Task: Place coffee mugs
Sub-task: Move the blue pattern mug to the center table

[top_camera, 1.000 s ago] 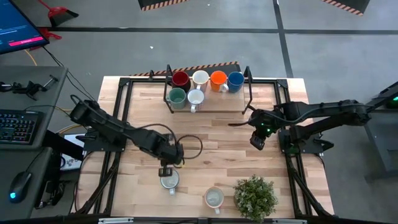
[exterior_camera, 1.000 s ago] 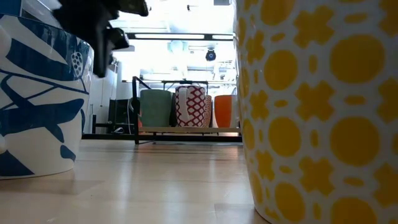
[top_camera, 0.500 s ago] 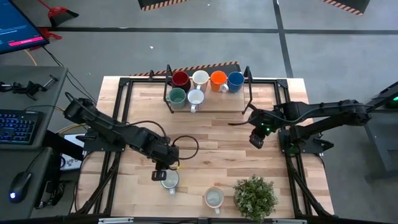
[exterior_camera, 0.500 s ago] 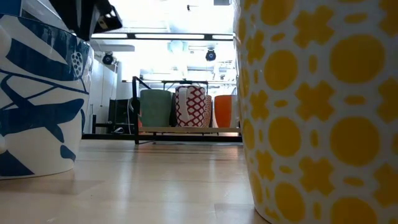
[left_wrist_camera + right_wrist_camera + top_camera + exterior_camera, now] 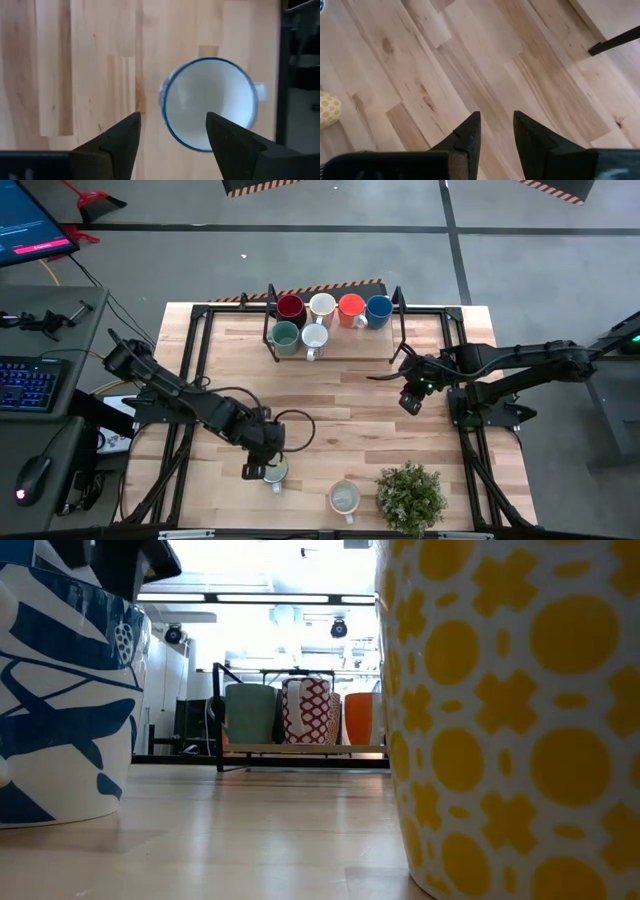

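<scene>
From above, the wooden table (image 5: 350, 395) carries a black rack (image 5: 335, 340) at its far edge; on it stand six mugs, a dark red mug (image 5: 290, 307), a white mug (image 5: 322, 305), an orange mug (image 5: 351, 306) and a blue mug (image 5: 378, 307) in the far row, a teal green mug (image 5: 284, 334) and a second white mug (image 5: 314, 336) just in front; near the front edge a blue-rimmed mug (image 5: 276, 472) stands left of a yellow-patterned mug (image 5: 344, 498), with a potted plant (image 5: 410, 496) just right of that; the left gripper (image 5: 262, 463) hangs directly over the blue-rimmed mug; the right gripper (image 5: 409, 400) waits over bare wood at the right of the table, well apart from every mug.

At table height, the blue-rimmed mug (image 5: 65, 700) shows a white and blue pattern at the left, the yellow-patterned mug (image 5: 520, 710) fills the right, and the rack's mugs stand far behind.

From the left wrist, the left gripper (image 5: 172, 131) has its fingers (image 5: 120, 137) about half open, gripping nothing, one fingertip over the open mouth of the blue-rimmed mug (image 5: 210, 102) and the other over bare wood beside it.

From the right wrist, the right gripper (image 5: 496, 127) is parted by a narrow gap and empty above the table; an edge of the yellow-patterned mug (image 5: 327, 110) shows at the side.
</scene>
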`<move>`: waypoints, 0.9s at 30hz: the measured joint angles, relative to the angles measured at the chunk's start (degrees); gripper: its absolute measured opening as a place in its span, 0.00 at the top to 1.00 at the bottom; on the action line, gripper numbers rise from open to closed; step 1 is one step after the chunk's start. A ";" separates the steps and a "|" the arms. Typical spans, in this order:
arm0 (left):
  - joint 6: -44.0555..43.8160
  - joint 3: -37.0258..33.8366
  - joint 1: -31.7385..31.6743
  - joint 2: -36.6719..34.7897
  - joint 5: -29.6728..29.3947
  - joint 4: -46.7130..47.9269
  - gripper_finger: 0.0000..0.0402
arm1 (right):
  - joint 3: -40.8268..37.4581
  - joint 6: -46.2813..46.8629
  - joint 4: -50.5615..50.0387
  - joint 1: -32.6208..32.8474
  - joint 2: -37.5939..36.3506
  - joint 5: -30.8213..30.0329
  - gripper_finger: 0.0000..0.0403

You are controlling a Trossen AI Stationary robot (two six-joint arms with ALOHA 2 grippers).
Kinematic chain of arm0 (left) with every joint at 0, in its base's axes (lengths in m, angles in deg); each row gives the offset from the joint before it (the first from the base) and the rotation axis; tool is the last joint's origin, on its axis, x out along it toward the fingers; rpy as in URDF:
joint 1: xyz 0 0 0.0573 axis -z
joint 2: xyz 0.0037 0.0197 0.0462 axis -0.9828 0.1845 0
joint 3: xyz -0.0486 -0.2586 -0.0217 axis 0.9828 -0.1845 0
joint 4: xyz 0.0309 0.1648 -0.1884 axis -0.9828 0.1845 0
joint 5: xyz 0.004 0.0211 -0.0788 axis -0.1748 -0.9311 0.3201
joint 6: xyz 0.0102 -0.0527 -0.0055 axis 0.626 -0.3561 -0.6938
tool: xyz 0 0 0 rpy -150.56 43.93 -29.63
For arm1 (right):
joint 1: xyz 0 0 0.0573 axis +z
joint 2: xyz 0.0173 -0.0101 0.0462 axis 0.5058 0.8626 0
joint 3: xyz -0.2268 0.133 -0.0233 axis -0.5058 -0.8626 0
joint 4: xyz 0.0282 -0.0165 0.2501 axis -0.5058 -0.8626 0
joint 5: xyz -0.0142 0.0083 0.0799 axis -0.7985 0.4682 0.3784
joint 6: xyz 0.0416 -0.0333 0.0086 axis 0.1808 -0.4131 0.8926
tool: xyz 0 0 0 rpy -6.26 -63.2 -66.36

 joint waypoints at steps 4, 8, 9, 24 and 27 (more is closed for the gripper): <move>0.04 -0.04 0.04 1.38 -0.87 -0.61 0.46 | 0.00 0.90 0.00 0.00 0.00 -0.07 0.77; 0.15 -0.95 -0.11 2.66 -1.22 -1.23 0.46 | 0.00 0.92 0.01 0.00 0.02 -0.01 0.77; 0.15 -1.14 -0.11 2.85 -1.22 -1.40 0.46 | 0.00 0.91 0.00 0.00 0.00 -0.01 0.77; 5.05 -2.38 -0.11 12.49 -1.20 -7.19 0.46 | 0.00 0.90 -0.36 0.00 0.02 0.17 0.77; 5.07 -2.40 -0.24 14.49 -0.89 -7.02 0.47 | 0.00 0.90 -0.48 0.00 0.02 0.17 0.77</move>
